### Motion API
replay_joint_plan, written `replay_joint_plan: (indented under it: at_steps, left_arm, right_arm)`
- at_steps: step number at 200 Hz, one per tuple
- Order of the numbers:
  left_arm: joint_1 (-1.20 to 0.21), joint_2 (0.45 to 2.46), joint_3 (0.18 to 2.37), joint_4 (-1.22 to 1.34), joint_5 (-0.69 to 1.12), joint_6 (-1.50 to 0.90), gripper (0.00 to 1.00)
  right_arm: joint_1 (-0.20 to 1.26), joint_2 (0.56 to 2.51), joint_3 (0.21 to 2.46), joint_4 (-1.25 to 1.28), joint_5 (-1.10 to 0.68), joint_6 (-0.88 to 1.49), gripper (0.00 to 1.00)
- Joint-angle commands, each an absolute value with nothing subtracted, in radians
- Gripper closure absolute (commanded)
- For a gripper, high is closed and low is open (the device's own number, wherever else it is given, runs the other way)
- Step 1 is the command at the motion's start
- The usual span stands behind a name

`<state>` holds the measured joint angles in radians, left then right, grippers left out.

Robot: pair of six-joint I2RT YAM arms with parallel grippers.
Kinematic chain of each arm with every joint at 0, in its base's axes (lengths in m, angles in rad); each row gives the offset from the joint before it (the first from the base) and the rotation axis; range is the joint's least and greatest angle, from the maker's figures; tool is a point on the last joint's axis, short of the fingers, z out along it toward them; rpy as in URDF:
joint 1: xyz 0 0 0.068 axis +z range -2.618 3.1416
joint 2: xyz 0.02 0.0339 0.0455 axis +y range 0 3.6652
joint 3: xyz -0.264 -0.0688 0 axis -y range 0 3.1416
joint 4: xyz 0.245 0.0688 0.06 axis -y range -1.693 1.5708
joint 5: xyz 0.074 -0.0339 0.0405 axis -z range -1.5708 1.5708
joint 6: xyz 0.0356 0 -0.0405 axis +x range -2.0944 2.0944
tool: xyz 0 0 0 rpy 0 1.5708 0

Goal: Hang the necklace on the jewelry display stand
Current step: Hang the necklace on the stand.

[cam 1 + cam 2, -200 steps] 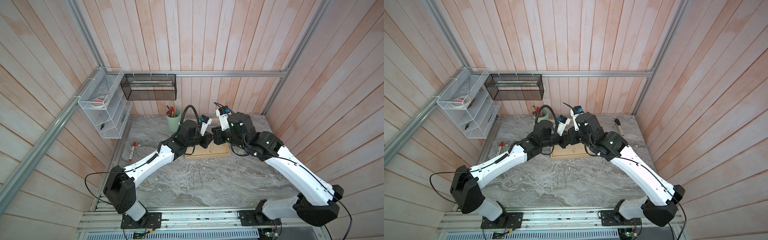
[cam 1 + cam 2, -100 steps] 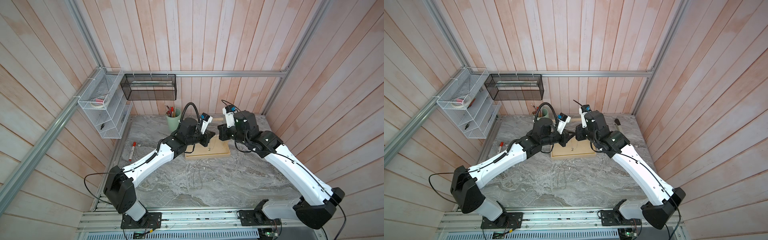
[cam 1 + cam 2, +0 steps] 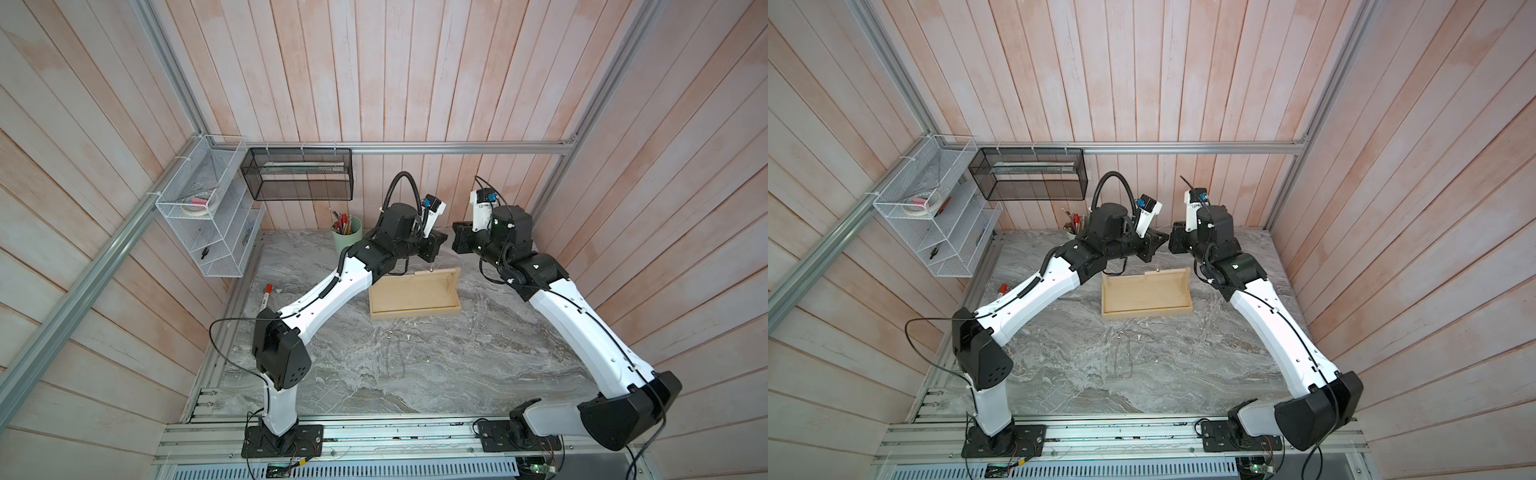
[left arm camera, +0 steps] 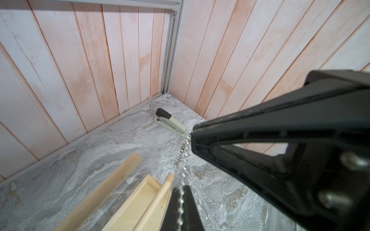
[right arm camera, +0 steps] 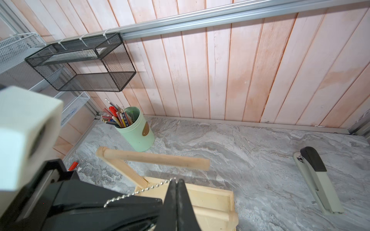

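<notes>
The necklace (image 4: 185, 149), a fine pale bead chain, is held in the air as a short span between the two grippers, above the far side of the jewelry display stand (image 3: 415, 314). Whether it touches either bar cannot be told.

The left gripper (image 4: 181, 189) has its fingers pressed together on one end of the span; the chain runs up the seam between them in the left wrist view. The right gripper (image 5: 176, 181) has its fingers pressed together on the other end, and the beads (image 5: 138, 191) leave its tip toward the left gripper's black body. In both top views the two grippers (image 3: 442, 240) (image 3: 456, 239) face each other tip to tip, close together.

The stand rests flat on the grey marbled tabletop (image 3: 415, 374). Its shallow tray (image 5: 210, 198), one slanting post (image 5: 124, 170) and the higher round bar (image 5: 152, 159) appear in the right wrist view.

Behind the stand, near the back wall, stands a mint-green pen cup (image 5: 138, 136) filled with pencils. A grey stapler (image 5: 316, 176) lies well apart, toward the right corner. A black mesh basket (image 3: 299, 174) and a white wire rack (image 3: 208, 216) hang on the walls at the left corner.
</notes>
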<state>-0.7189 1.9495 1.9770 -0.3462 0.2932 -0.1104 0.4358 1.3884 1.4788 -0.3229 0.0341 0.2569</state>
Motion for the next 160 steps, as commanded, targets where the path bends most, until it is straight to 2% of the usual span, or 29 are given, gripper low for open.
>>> replay_joint_plan:
  at_steps: [1,57,98,160]
  left_arm:
    - [-0.697,2.045,2.137,-0.444,0.317,-0.053,1.00]
    - [-0.659,2.298,2.501,-0.542,0.370,-0.071,1.00]
    - [-0.631,2.325,2.484,-0.504,0.394,-0.117,1.00]
    - [-0.612,2.257,2.380,-0.469,0.376,-0.120,1.00]
  right_arm:
    - [0.397,1.430,1.479,-0.220,0.000,0.244,1.00]
    - [0.312,1.525,1.442,-0.092,-0.061,0.277,1.00]
    - [0.264,1.595,1.446,-0.035,-0.139,0.295,1.00]
    - [0.276,1.672,1.510,-0.009,-0.271,0.306,1.00]
